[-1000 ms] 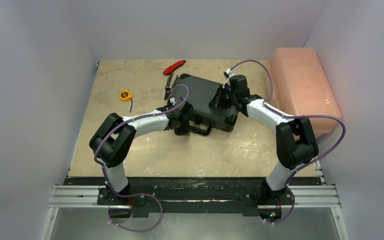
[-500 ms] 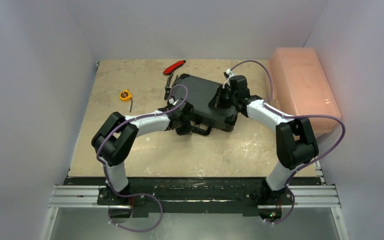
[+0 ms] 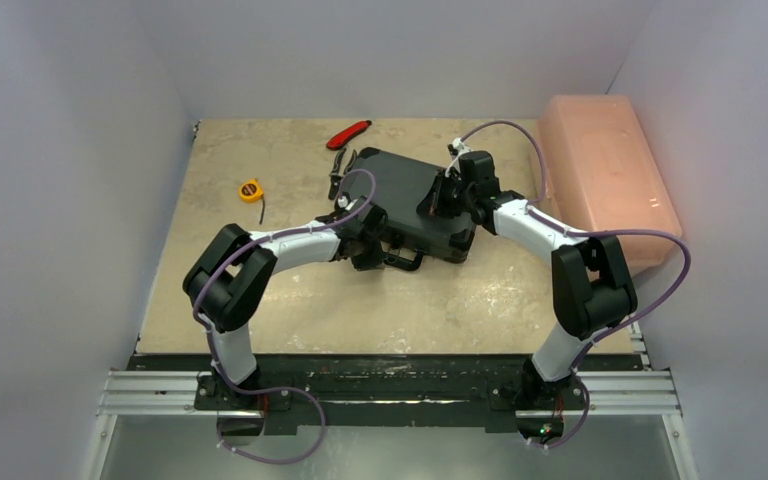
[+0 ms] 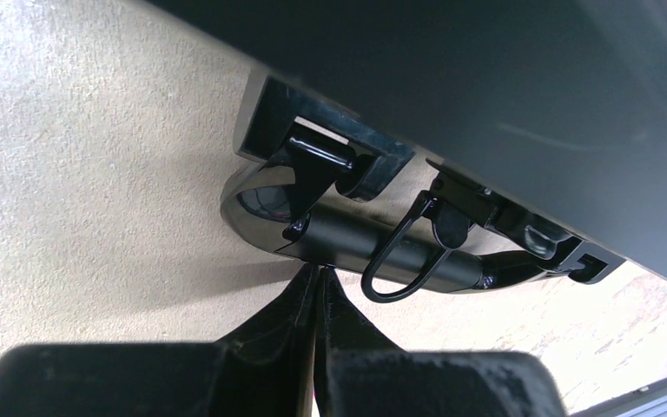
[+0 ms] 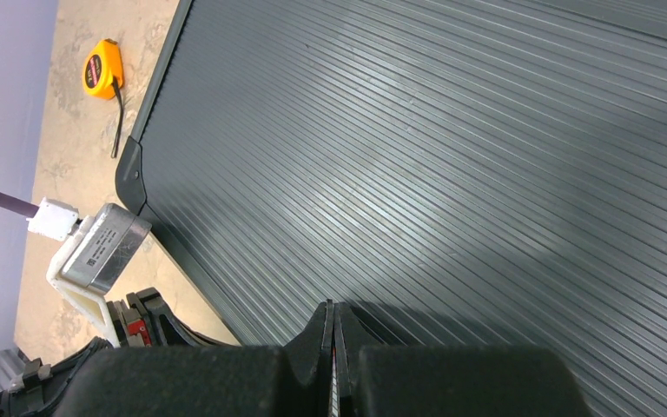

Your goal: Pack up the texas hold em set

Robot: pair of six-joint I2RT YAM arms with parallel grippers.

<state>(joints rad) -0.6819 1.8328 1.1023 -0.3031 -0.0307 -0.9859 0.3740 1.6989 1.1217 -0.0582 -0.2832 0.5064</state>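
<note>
On the closed case (image 3: 405,190), lying central on the surface (image 3: 260,300), the right tool (image 5: 333,308) presses clenched and empty against the ribbed lid (image 5: 486,174), apparently pinning it shut, while the left tool (image 4: 317,271), likewise clenched on nothing, touches the handle (image 4: 347,239) at the case's near side, perhaps to steady it.

Black ribbed briefcase (image 3: 400,188); pink box (image 3: 608,165); tape measure (image 3: 250,189) apparently orange-yellow.

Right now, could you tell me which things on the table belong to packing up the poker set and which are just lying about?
Belongs to the job:
- black briefcase, lid closed
- its handle

Just lying about:
- dark-handled pliers
- yellow tape measure
- pink plastic box
</note>
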